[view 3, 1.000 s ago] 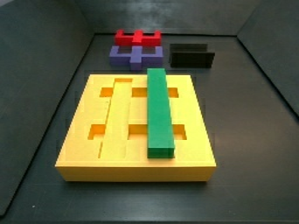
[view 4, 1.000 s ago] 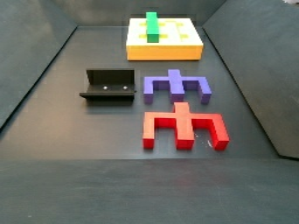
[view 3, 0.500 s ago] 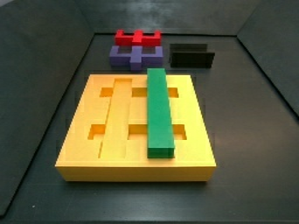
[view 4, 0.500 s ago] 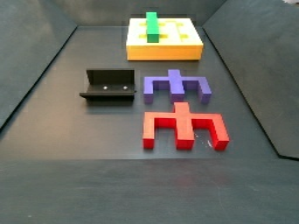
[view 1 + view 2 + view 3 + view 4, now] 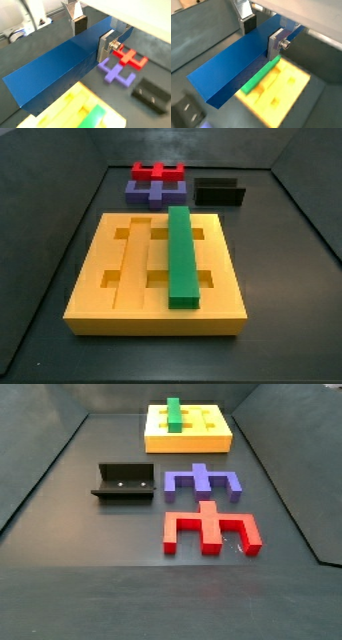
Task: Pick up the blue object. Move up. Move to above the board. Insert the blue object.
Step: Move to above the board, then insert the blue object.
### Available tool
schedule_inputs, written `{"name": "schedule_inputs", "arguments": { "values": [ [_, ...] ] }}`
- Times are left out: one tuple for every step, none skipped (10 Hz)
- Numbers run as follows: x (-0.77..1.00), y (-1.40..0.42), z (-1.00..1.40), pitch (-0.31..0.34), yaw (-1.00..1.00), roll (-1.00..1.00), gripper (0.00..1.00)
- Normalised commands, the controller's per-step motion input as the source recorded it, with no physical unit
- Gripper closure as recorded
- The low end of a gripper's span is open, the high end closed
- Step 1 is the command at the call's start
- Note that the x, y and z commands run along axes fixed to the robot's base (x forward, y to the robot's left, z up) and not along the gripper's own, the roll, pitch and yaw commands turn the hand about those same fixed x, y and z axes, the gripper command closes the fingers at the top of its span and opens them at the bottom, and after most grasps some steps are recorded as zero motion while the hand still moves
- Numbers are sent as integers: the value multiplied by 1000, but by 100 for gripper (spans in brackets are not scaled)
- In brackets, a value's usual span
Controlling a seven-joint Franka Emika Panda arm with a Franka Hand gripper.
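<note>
In both wrist views my gripper (image 5: 92,36) (image 5: 262,34) is shut on the blue object (image 5: 53,70) (image 5: 234,67), a long royal-blue bar, and holds it in the air. One silver finger (image 5: 107,45) presses its near side and the other finger (image 5: 78,25) its far side. The yellow board (image 5: 288,90) (image 5: 67,107) lies below the bar. In both side views the board (image 5: 94,278) (image 5: 187,444) shows with a green bar (image 5: 182,253) (image 5: 173,414) in one groove. Neither the gripper nor the blue object shows in the side views.
A purple cross-shaped block (image 5: 201,480) (image 5: 151,193) (image 5: 115,72) and a red block (image 5: 209,527) (image 5: 158,172) (image 5: 130,56) lie on the floor beside the board. The dark fixture (image 5: 123,482) (image 5: 221,192) (image 5: 150,94) stands next to them. Dark walls enclose the floor.
</note>
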Motion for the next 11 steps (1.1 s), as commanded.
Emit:
{"name": "schedule_inputs", "arguments": {
  "values": [
    [408,-625,92,168,11,54,100],
    [218,-265,53,156,9,64,100],
    [-43,0,-11,0,0,0,100],
    [-257,83,-437,-97,0,4,100],
    [-446,63,-874,-191,-6,-49,100],
    [-477,80,-951,-164,-11,-36,100],
    [-449,46,-897,-120,0,-91,100],
    [-329,0,-769,-141,0,-134,100],
    [0,-337,-880,-89,0,-66,100],
    [243,-383,-1000,-29,46,-27,100],
    [183,-366,-1000,-9,0,0,100]
  ]
}}
